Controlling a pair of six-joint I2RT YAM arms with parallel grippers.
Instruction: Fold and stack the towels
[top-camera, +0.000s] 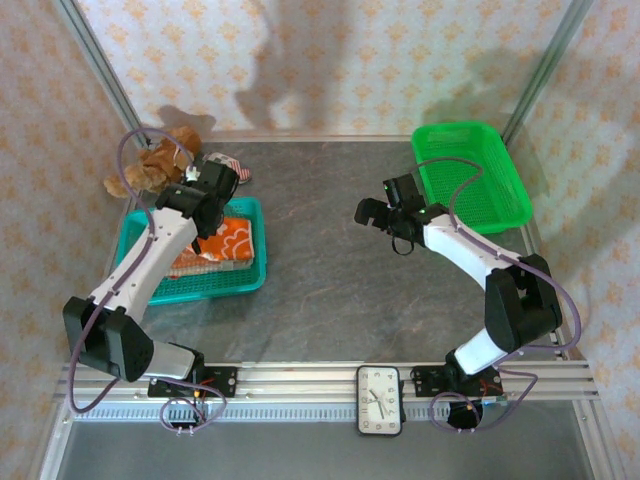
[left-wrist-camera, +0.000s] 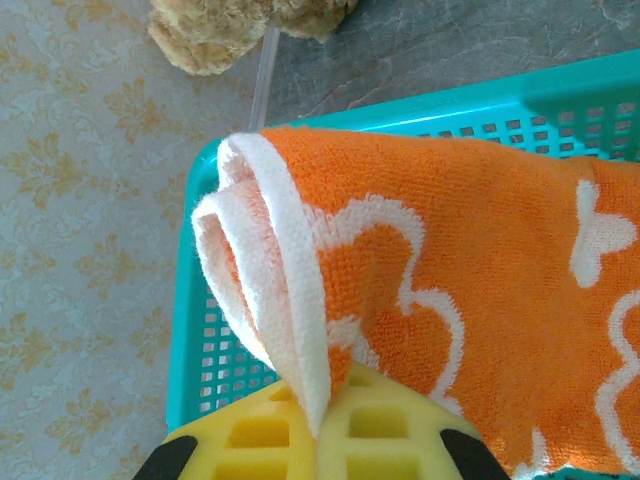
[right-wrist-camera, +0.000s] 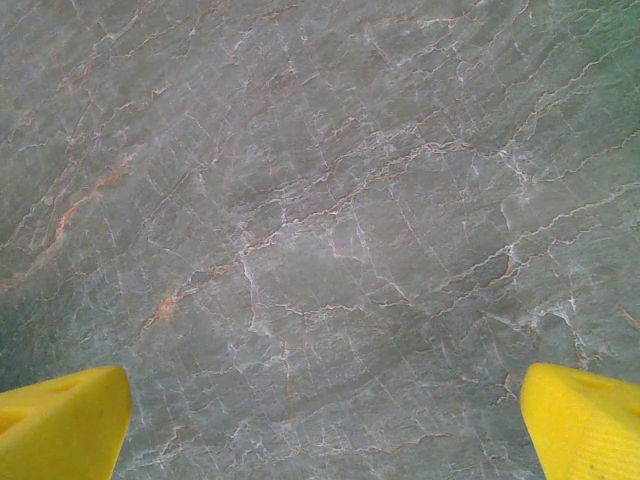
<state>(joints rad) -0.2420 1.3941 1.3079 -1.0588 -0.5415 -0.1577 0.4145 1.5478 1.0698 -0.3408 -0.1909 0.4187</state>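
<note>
Towel (left-wrist-camera: 480, 260) judged soft, light, limp; your left pincer (left-wrist-camera: 318, 425) pinches its folded cream hem. Take all layers together. Right pincer (right-wrist-camera: 325, 420) wide, empty, over the bench (right-wrist-camera: 300, 200).

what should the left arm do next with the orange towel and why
Probably ease down and open the left gripper to let go: its jaws are shut on the folded orange towel's white edge, and the towel sits over the teal basket.
</note>
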